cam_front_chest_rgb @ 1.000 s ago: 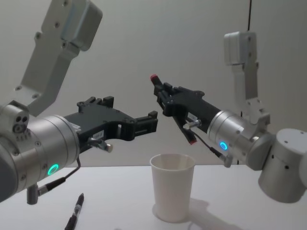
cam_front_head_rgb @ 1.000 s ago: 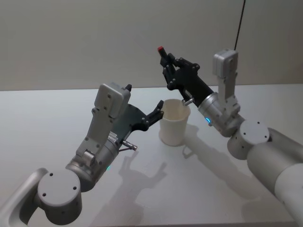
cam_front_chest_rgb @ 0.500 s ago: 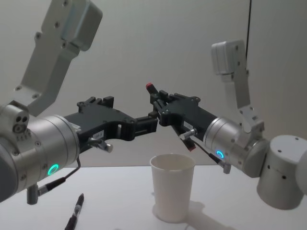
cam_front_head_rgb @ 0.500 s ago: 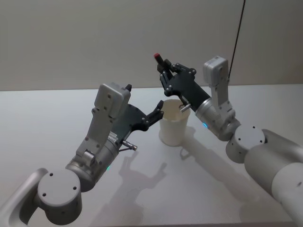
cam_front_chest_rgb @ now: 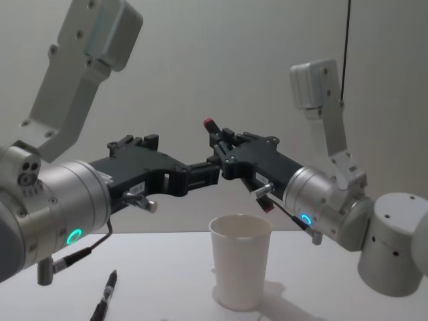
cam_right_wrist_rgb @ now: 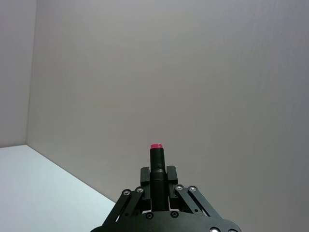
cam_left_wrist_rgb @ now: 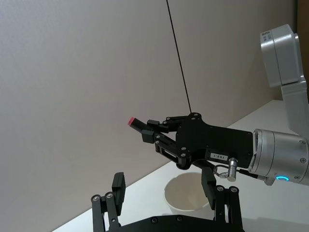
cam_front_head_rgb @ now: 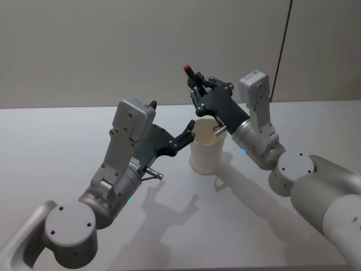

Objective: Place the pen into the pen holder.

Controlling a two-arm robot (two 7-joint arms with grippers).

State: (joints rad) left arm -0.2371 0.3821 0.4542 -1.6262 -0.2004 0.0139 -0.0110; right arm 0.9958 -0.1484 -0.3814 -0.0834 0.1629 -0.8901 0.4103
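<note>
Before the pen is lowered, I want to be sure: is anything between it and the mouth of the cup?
Nothing visible. The pen, held tilted in the right gripper, has its lower end above the open pen holder. The open left gripper hangs off the rim's left side, not under the pen.

Pen (cam_front_chest_rgb: 211, 127) in right claw (cam_front_chest_rgb: 219, 143) above pen holder (cam_front_chest_rgb: 241, 267), left claw (cam_front_chest_rgb: 207, 172) beside.

Label (cam_left_wrist_rgb: 216, 156) on right pincer (cam_left_wrist_rgb: 153, 131): approx. "163-1"
</note>
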